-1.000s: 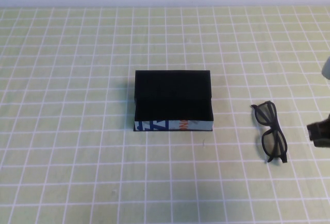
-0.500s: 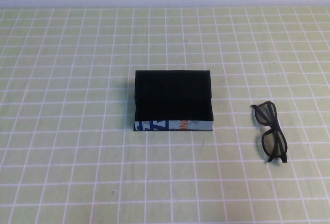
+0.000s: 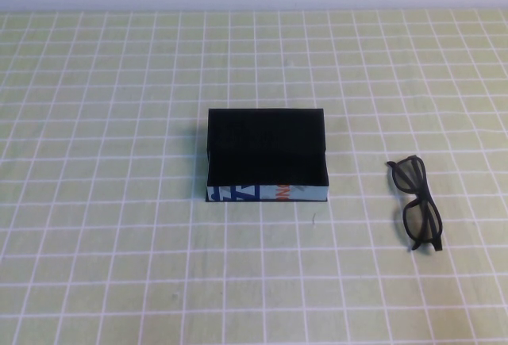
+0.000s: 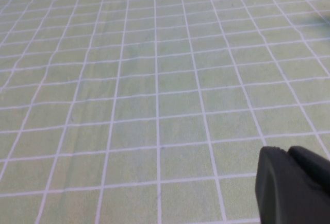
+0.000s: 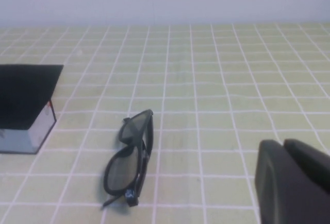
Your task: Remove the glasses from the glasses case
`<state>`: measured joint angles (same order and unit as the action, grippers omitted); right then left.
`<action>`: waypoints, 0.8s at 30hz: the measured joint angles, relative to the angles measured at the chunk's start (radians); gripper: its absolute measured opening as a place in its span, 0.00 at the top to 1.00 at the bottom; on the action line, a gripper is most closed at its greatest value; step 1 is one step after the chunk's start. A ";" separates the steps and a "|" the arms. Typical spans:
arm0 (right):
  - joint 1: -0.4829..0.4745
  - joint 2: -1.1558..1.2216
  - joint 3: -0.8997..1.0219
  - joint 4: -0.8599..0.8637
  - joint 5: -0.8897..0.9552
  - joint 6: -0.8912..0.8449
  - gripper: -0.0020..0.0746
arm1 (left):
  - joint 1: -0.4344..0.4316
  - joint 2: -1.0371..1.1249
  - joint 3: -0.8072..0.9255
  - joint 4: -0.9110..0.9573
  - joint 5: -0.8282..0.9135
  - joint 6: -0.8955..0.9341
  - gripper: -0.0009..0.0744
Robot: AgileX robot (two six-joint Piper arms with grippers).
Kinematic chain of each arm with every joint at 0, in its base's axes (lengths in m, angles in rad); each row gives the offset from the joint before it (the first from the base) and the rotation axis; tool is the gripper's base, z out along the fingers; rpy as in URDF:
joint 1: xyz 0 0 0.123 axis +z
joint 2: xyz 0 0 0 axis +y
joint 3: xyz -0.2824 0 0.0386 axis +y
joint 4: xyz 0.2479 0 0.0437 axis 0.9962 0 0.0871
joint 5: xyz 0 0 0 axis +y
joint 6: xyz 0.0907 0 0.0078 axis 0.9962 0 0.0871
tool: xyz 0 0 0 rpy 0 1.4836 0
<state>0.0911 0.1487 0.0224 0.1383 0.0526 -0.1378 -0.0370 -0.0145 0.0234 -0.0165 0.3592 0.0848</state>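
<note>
The black thick-framed glasses [image 5: 130, 159] lie folded on the checked desk [image 3: 119, 242], just ahead of the right tool [image 5: 291, 183] (fingers shut), clear of the boxy black glasses case [image 3: 267, 155]; the left tool [image 4: 293, 185] is seen over bare desk, likewise shut.

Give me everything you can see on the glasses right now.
The glasses are black, thick-framed, plastic-looking, with dark squarish lenses. They lie on the green checked cloth, to the right of the case and clear of it, not inside. They look folded. Nothing touches them but the cloth. The right pincer is close by but clear of them; the left pincer is over bare cloth.
</note>
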 joint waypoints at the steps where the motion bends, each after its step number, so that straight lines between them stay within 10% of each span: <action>1: -0.004 -0.041 0.002 0.007 0.022 0.000 1.00 | 0.000 0.000 0.000 0.000 0.000 0.000 0.99; 24: -0.009 -0.156 0.006 0.021 0.259 0.000 1.00 | 0.000 0.000 0.000 0.000 0.000 0.000 0.99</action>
<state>0.0821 -0.0070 0.0280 0.1590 0.3121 -0.1378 -0.0370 -0.0145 0.0234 -0.0165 0.3592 0.0848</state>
